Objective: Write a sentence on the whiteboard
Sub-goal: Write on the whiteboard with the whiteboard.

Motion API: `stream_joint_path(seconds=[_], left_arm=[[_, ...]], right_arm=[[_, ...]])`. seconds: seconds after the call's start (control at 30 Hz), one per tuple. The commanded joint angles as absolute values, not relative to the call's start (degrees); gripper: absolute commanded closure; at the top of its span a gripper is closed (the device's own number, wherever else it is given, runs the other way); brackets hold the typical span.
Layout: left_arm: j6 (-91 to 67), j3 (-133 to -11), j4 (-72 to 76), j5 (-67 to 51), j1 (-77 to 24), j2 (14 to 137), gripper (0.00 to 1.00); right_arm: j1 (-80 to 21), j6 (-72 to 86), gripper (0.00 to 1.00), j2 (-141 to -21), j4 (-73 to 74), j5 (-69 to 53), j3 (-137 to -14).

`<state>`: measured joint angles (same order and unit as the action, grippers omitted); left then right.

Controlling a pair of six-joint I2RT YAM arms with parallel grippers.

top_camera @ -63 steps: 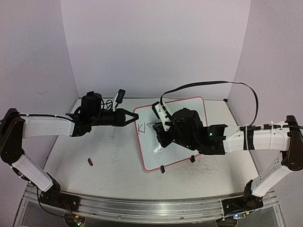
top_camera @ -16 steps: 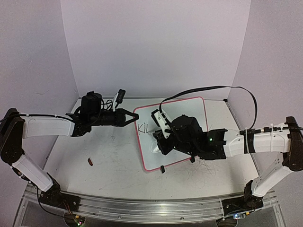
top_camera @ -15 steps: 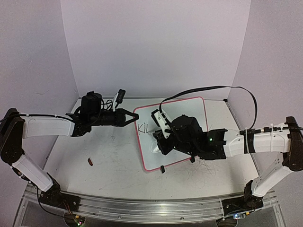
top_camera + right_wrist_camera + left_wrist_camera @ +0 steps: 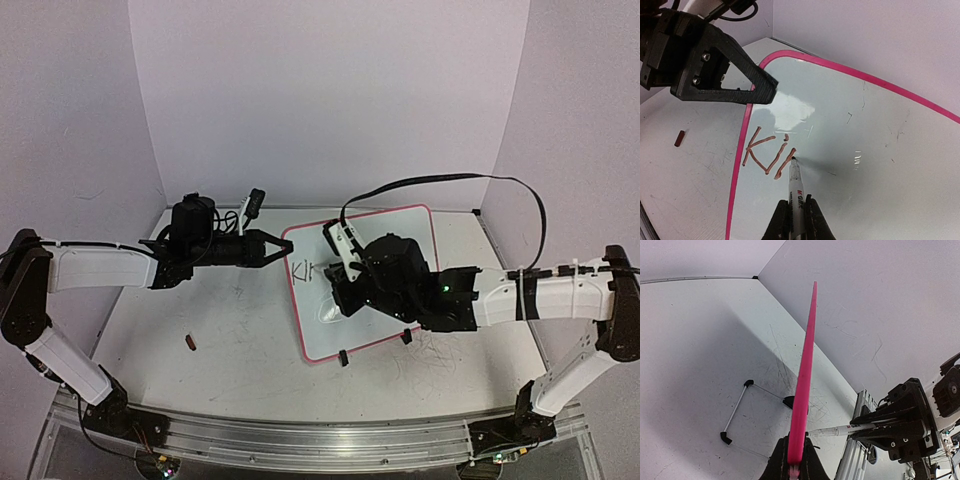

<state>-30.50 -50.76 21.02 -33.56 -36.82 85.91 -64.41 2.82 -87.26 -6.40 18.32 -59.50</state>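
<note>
Right wrist, marker [image 4: 796, 190] on whiteboard [image 4: 880, 150], left hand [image 4: 766, 92] pinching rim [image 4: 840, 67], R side bare.

You have a small dark red cylindrical piece [image 4: 190, 342] lying on the scuffed white table [image 4: 245, 355], towards its left side; plain pale walls [image 4: 330, 100] enclose the table.

Scuffed white desk [image 4: 235, 335] and its load.
The whiteboard [image 4: 325, 335] rests at centre; a small dark red piece [image 4: 190, 342] lies well apart, near-left.
</note>
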Motion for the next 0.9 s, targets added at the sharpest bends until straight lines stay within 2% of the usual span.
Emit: stream_joint_path(seconds=[0.0,0.87], left_arm=[[-32.42,-50.79,21.62,-32.52,-36.82,83.67,1.00],[-32.14,-51.00,21.62,-32.34,-37.00,83.87,1.00]], right_arm=[[-63.69,2.28,1.00,-87.98,-8.20,20.15,-62.22],[-63.54,5.12,1.00,-85.43,-5.12,19.45,-59.25]])
